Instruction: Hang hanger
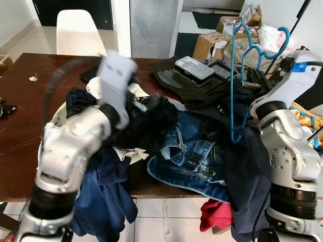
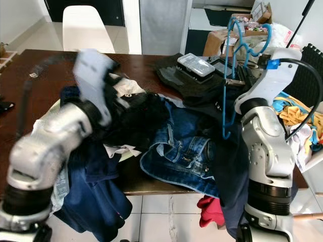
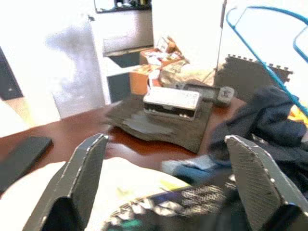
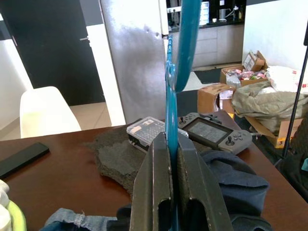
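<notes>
left gripper (image 1: 117, 75) motion-blurred, hanger (image 4: 174, 91) top cropped

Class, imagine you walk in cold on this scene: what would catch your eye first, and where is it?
First, the thin blue plastic hanger, held upright over the table's right end, clamped in the right claw. Next, the heap of dark clothes and blue denim jeans sprawling over the brown wooden table. The left claw, fingers wide apart, hovers over that heap.
</notes>
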### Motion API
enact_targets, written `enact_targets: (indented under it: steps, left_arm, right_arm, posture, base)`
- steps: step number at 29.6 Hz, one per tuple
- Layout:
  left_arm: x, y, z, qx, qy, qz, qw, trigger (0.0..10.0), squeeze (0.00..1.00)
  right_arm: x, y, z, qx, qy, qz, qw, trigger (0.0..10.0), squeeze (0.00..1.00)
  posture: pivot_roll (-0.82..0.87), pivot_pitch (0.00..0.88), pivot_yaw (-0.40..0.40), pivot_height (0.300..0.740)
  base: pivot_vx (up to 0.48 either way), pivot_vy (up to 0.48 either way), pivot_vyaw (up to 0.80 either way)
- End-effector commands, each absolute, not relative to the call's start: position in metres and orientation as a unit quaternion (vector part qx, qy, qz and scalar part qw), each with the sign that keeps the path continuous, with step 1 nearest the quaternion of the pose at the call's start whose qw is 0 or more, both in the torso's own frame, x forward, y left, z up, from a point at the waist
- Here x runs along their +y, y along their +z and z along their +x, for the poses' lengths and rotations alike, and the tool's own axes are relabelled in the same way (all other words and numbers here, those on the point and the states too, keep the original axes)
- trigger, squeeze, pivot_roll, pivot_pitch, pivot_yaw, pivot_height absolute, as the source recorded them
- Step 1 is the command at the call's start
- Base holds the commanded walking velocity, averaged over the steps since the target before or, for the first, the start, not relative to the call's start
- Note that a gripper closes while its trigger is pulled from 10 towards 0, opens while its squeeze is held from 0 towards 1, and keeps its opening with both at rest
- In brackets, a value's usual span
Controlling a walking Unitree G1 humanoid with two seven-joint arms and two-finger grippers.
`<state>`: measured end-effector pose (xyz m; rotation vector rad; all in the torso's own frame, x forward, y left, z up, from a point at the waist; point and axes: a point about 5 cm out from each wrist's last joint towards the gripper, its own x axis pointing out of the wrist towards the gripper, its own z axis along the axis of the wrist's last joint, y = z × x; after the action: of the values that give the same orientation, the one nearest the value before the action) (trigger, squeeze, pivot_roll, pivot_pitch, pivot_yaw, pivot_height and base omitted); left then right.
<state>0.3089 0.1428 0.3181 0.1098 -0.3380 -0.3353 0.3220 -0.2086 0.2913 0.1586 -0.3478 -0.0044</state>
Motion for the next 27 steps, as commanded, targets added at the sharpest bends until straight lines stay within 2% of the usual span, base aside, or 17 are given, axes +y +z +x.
enact_targets:
  steps: [1,2,4,5,6,7,8,9,10,11,12,14,16,18,27]
  left_arm:
    - [0.173,0.330,0.311,-0.184,-0.066,0.036,0.980,10.0,1.00]
    - [0.186,0.336,0.311,-0.195,-0.023,0.012,0.981,10.0,1.00]
    - [0.186,0.336,0.311,-0.195,-0.023,0.012,0.981,10.0,1.00]
    - [0.195,0.339,0.309,-0.204,0.003,-0.022,0.979,10.0,1.00]
    - [0.195,0.339,0.309,-0.204,0.003,-0.022,0.979,10.0,1.00]
    - [0.208,0.335,0.310,-0.195,0.038,-0.084,0.976,10.0,1.00]
    - [0.208,0.335,0.310,-0.195,0.038,-0.084,0.976,10.0,1.00]
    - [0.219,0.326,0.313,-0.174,0.071,-0.134,0.973,10.0,1.00]
    - [0.230,0.314,0.317,-0.142,0.102,-0.186,0.967,10.0,0.96]
    - [0.230,0.314,0.317,-0.142,0.102,-0.186,0.967,10.0,0.96]
    - [0.237,0.299,0.324,-0.101,0.114,-0.230,0.961,10.0,0.00]
    - [0.236,0.277,0.337,-0.042,0.105,-0.325,0.939,10.0,0.00]
    - [0.236,0.277,0.337,-0.042,0.105,-0.325,0.939,10.0,0.00]
    - [0.220,0.271,0.349,-0.003,0.081,-0.409,0.909,10.0,0.00]
    - [0.190,0.274,0.351,0.046,0.069,-0.461,0.883,10.0,0.00]
  right_arm:
    - [-0.211,0.292,0.322,-0.172,-0.004,0.076,0.982,10.0,0.00]
    - [-0.211,0.292,0.323,-0.173,-0.004,0.076,0.982,10.0,0.00]
    - [-0.211,0.292,0.323,-0.173,-0.004,0.076,0.982,10.0,0.00]
    - [-0.211,0.292,0.323,-0.173,-0.003,0.075,0.982,10.0,0.00]
    - [-0.211,0.292,0.323,-0.173,-0.003,0.075,0.982,10.0,0.00]
    - [-0.211,0.293,0.323,-0.173,-0.003,0.075,0.982,10.0,0.00]
    - [-0.211,0.293,0.323,-0.173,-0.003,0.075,0.982,10.0,0.00]
    - [-0.211,0.293,0.323,-0.173,-0.003,0.075,0.982,10.0,0.00]
    - [-0.211,0.294,0.323,-0.174,-0.002,0.074,0.982,10.0,0.00]
    - [-0.211,0.294,0.323,-0.174,-0.002,0.074,0.982,10.0,0.00]
    - [-0.211,0.294,0.322,-0.174,-0.002,0.074,0.982,10.0,0.00]
    - [-0.211,0.295,0.322,-0.175,-0.003,0.073,0.982,10.0,0.00]
    - [-0.211,0.295,0.322,-0.175,-0.003,0.073,0.982,10.0,0.00]
    - [-0.213,0.297,0.322,-0.177,-0.006,0.070,0.982,10.0,0.00]
    - [-0.220,0.299,0.319,-0.179,-0.017,0.063,0.982,10.0,0.00]
  posture:
    - [0.11,0.137,-0.042,0.740]
    - [0.11,0.137,-0.042,0.740]
    - [0.11,0.137,-0.042,0.740]
    - [0.11,0.137,-0.042,0.740]
    - [0.11,0.137,-0.042,0.740]
    - [0.11,0.142,-0.045,0.740]
    - [0.11,0.142,-0.045,0.740]
    - [0.11,0.142,-0.045,0.740]
    - [0.11,0.143,-0.047,0.740]
    - [0.11,0.143,-0.047,0.740]
    - [0.11,0.146,-0.046,0.740]
    - [0.11,0.147,-0.049,0.740]
    - [0.11,0.147,-0.049,0.740]
    - [0.09,0.146,-0.046,0.740]
    - [0.09,0.151,-0.039,0.740]
  base:
    - [0.000,0.000,0.00]
    - [0.000,0.000,0.00]
    - [0.000,0.000,0.00]
    - [0.000,0.000,0.00]
    - [0.000,0.000,0.00]
    - [0.000,0.000,0.00]
    - [0.000,0.000,0.00]
    - [0.000,0.000,0.00]
    - [0.000,0.000,0.00]
    - [0.000,0.000,0.00]
    - [0.000,0.000,0.00]
    - [0.000,0.000,0.00]
    - [0.000,0.000,0.00]
    - [0.000,0.000,0.00]
    - [0.000,0.000,0.00]
